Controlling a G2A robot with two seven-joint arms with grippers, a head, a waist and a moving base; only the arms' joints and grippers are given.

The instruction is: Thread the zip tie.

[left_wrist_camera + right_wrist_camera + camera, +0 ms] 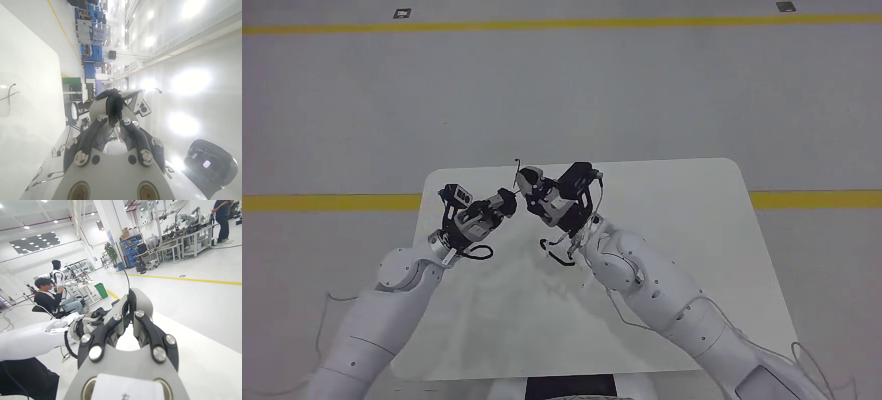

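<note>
We see L gripper point(506, 201) over table point(712, 220) mid-far, fingers pressed together, can't tell on what. Just beyond to the right, R gripper point(130, 294) pinches zip tie point(127, 277). Strand sticks out past fingertips, head end farthest.

A white surface point(692, 230) stands on a grey floor point(642, 90) over one yellow line point(332, 202), a second yellow line point(542, 24) runs farther off, and in the hall are a green bin point(101, 290), a potted plant point(110, 251) and shelves with blue boxes point(132, 246).
</note>
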